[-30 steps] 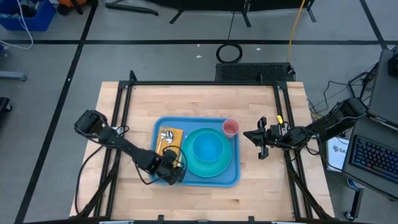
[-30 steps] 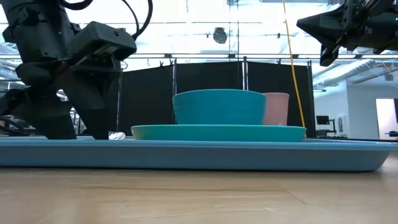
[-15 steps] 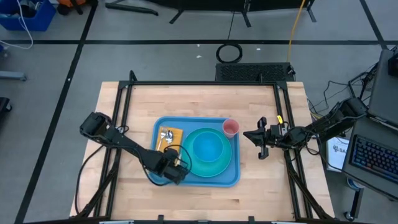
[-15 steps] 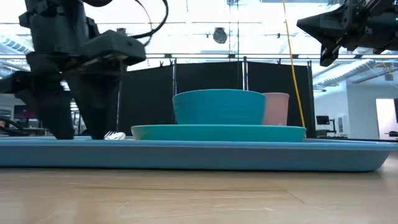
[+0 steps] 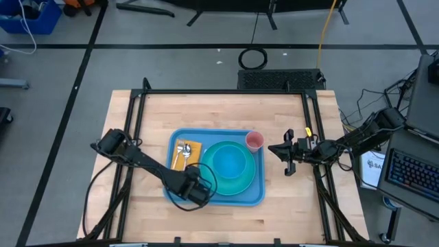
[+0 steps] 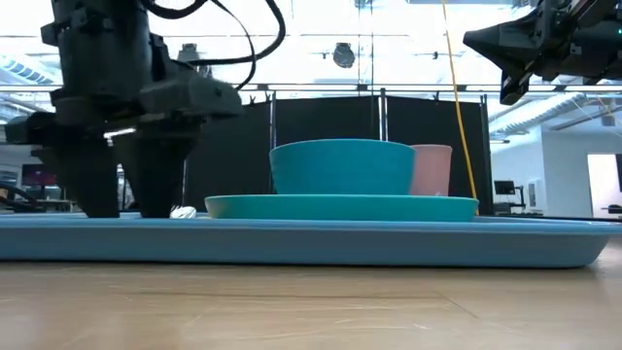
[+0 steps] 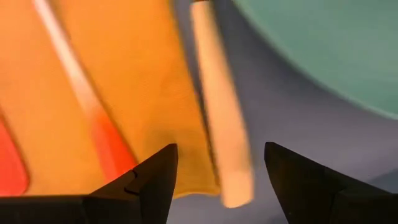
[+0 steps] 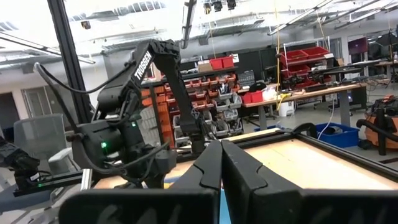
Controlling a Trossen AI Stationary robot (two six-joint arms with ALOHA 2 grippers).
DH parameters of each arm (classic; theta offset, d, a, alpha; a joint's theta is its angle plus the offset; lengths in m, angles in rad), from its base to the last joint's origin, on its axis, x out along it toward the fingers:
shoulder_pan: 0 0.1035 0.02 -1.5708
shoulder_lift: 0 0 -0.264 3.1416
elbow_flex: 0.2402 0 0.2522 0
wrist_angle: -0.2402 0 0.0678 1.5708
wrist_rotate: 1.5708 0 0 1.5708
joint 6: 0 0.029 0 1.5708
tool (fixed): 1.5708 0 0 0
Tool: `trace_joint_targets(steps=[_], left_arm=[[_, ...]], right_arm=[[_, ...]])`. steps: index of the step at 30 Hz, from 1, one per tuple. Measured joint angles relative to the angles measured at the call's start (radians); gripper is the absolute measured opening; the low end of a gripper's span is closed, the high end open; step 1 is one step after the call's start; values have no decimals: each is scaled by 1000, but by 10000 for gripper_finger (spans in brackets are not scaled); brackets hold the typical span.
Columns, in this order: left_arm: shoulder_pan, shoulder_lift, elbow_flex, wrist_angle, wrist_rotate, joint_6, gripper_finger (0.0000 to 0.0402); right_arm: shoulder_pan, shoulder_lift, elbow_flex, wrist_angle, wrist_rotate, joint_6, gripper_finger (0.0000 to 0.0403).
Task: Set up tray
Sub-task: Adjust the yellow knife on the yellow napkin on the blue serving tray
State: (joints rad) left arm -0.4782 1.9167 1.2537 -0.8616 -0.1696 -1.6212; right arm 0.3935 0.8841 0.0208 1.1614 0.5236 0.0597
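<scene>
**Left arm low over the tray's near-left corner, right arm parked off to the side**

I see the left arm stretched diagonally from its base at the table's left edge, elbow low, wrist bent down so the left gripper [image 5: 194, 190] stands over the near-left corner of the tray [image 5: 255, 197]. From table height its fingers [image 6: 92, 180] point straight down and reach to the tray floor. Through its wrist camera I have the two fingers spread apart with the end of a pale utensil handle [image 7: 219, 124] between them, not yet gripped; the handle lies along the edge of an orange napkin [image 7: 124, 81], beside the rim of the turquoise plate [image 7: 323, 43].

The tray sits flat in the middle of the wooden table [image 5: 288, 213], carrying the plate, a blue bowl [image 5: 228, 162] on it, and a pink cup [image 5: 254, 141] at its far-right corner.

The right arm reaches in from the right edge, held level above the table; the right gripper [image 5: 281, 149] hangs beside the tray, fingers pressed together, holding nothing
</scene>
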Motion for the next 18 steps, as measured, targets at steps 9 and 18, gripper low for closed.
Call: trace_joint_targets(steps=[9, 18], left_arm=[[11, 38, 2, 4, 19, 11, 221], [10, 39, 0, -2, 12, -10, 171]], right_arm=[[0, 0, 0, 1, 0, 0, 0], [0, 0, 0, 0, 0, 0, 0]])
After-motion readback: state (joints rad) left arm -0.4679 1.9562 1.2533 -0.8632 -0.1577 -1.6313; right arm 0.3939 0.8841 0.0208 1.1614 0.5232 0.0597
